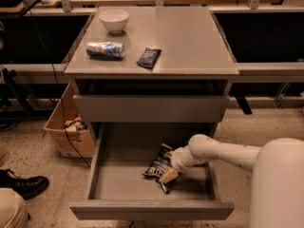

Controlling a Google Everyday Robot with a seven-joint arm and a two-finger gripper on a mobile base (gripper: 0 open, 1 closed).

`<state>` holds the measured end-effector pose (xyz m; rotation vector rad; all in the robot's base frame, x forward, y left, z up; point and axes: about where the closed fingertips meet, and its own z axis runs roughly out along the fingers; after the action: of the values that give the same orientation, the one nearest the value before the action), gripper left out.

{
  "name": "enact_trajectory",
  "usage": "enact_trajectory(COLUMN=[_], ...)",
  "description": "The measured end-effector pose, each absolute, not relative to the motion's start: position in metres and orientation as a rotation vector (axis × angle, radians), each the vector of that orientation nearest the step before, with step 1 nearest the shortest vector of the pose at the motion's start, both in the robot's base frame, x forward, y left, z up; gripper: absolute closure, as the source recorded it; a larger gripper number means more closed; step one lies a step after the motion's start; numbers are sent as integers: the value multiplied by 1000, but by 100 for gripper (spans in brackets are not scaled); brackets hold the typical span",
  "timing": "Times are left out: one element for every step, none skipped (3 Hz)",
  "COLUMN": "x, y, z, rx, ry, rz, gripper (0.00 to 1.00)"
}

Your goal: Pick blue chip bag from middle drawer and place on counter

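Observation:
The blue chip bag (156,165), dark navy foil with white lettering, lies on the floor of the open middle drawer (152,209), right of centre. My gripper (168,175) reaches into the drawer from the right on the white arm and is at the bag's lower right edge, touching it or nearly so. The counter (190,42) is the grey cabinet top above.
On the counter stand a white bowl (114,19), a blue-and-white can (105,50) on its side and a small flat dark-blue packet (148,57). A shut drawer panel (152,108) sits above the open drawer. A cardboard box (71,132) and a black shoe (21,184) are on the floor at left.

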<state>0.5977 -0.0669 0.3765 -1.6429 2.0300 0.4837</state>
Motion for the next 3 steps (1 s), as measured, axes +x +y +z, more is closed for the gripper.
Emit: enact_trajectory(x=[587, 569, 547], y=[-66, -65, -88], z=[406, 423, 479], rx=[-1645, -1653, -1635], ry=[2009, 2005, 2027], rz=[479, 492, 516], gripper=[70, 93, 100])
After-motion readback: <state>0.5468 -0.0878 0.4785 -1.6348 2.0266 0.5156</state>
